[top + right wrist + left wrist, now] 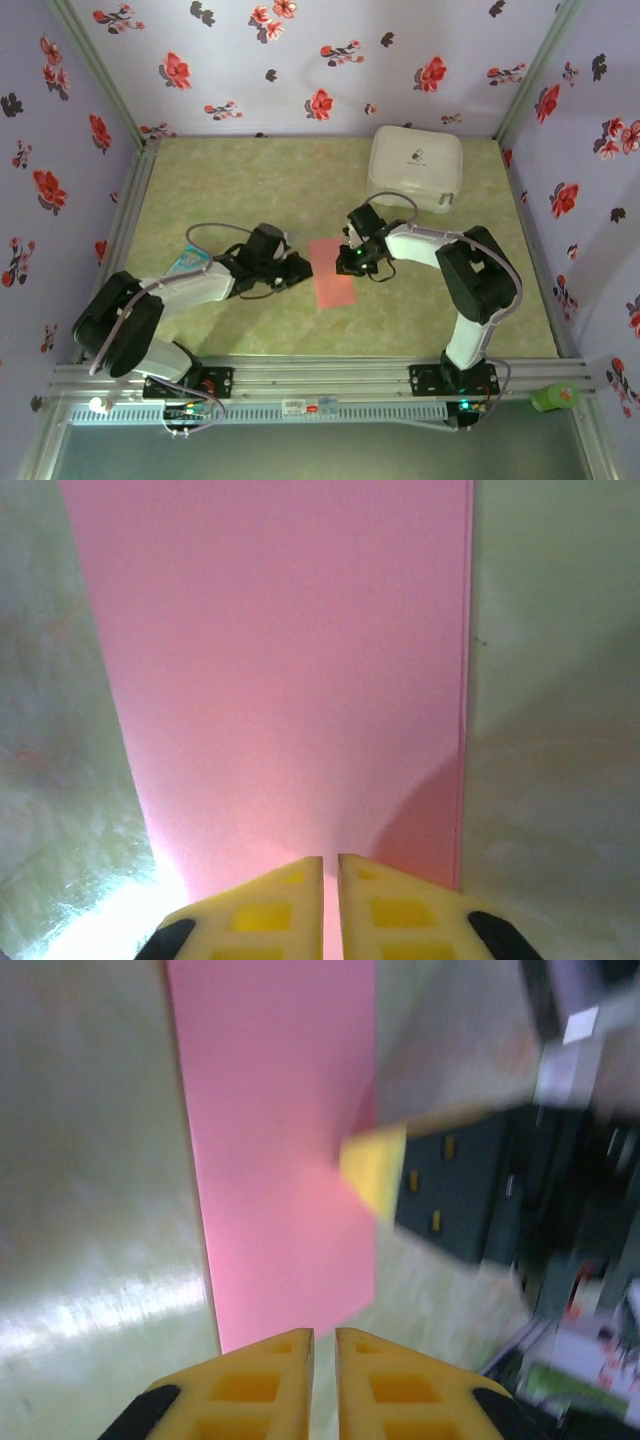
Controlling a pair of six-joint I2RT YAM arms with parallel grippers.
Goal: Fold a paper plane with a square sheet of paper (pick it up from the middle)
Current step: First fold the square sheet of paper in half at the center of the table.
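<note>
The square sheet of paper (pixel 332 272) lies flat on the green table as a long salmon-red rectangle, with a doubled edge along its right side in the right wrist view (pixel 290 660). A paper plane is out of view. My left gripper (pixel 305 268) hovers at the sheet's left edge, its yellow fingers all but together with nothing between them (pixel 324 1332). My right gripper (pixel 348 262) hangs over the sheet's right part, a thin slit between its fingers and only paper below (pixel 330 858). One right fingertip (pixel 375 1170) touches the sheet (pixel 280 1160) in the left wrist view.
A white rounded-square case (pixel 415 165) stands at the back right of the table. A small teal packet (pixel 185 262) lies beside the left arm. Flowered walls close in the table on three sides, and a metal rail (pixel 320 380) runs along the near edge.
</note>
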